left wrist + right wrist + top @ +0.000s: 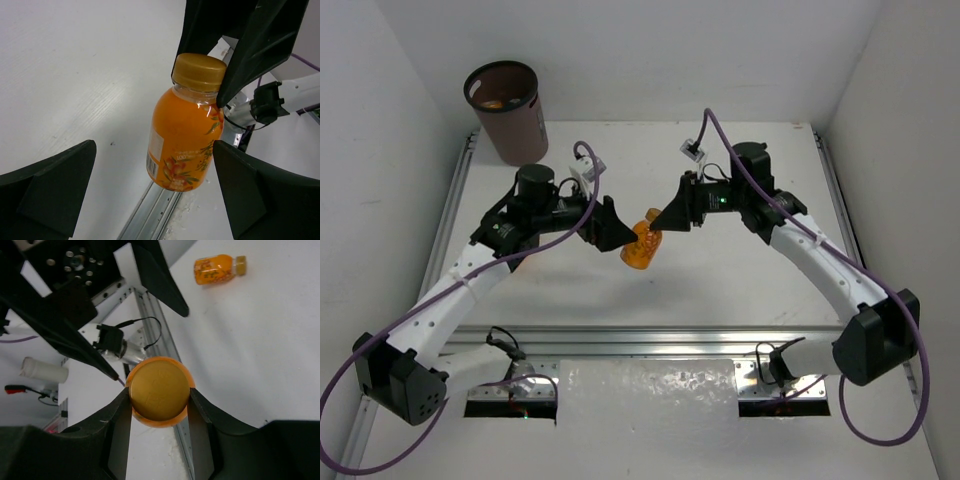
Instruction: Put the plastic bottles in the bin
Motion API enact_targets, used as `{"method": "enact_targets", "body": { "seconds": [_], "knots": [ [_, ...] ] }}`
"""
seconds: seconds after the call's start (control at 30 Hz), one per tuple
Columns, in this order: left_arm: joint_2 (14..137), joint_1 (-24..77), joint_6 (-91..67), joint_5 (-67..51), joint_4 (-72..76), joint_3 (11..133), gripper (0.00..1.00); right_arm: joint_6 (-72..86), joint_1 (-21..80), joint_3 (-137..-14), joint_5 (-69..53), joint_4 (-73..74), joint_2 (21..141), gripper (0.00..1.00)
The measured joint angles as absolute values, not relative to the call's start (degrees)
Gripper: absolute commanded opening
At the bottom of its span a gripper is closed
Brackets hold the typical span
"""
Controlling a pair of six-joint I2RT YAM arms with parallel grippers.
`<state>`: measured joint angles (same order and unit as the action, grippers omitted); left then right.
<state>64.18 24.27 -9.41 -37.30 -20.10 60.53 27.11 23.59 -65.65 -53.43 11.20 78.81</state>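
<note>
Orange bottle (182, 135): clear plastic, gold screw cap (199, 71), orange label with leaf-and-berry print and a barcode. Held clear of the table (720, 280), cap uppermost, body a little tilted, pinched at the cap by the right gripper (160, 399).

Second orange bottle (216, 269): same kind, lying on its side on the table, alone.

Bin (506, 112): tall, dark brown, round, tapered, upright at the far left corner, well apart from the held bottle. Something orange shows inside, too small to identify.
</note>
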Motion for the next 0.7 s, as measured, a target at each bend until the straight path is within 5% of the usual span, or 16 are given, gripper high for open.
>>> {"method": "enact_targets", "body": {
  "seconds": [0.27,0.33,0.37,0.43,0.47,0.57,0.67,0.7],
  "knots": [
    [64.99,31.29,-9.61,-40.34,-18.96,60.49,0.95,30.15,23.59,-64.71,-56.12,7.7,76.27,0.19],
    [65.49,33.52,-10.2,-40.77,-18.09,60.47,0.81,31.16,23.59,-64.73,-56.62,7.09,76.27,0.19],
    [65.93,34.3,-10.44,-40.6,-17.8,60.51,0.46,31.55,23.57,-64.73,-57.12,6.9,76.18,0.2],
    [67.53,35.14,-11.2,-39.4,-17.63,60.93,0.1,31.97,23.4,-64.77,-57.54,6.5,75.79,0.28],
    [68.51,35.29,-11.33,-39.03,-17.65,61.65,0.0,31.48,23.33,-64.77,-56.88,6.81,75.53,0.35],
    [70.17,35.68,-11.09,-34.63,-19.2,64.97,0.0,31.31,22.26,-64.77,-54.78,5.63,74.65,0.43],
    [70.81,35.9,-11.07,-30.37,-20.71,68.31,0.0,33.21,20.78,-63.4,-53.87,1.72,72.6,0.36],
    [71.26,35.77,-11.16,-30.04,-20.8,69.47,0.0,34.3,20.1,-62.7,-53.49,-0.45,71.81,0.45]
  ]
}}
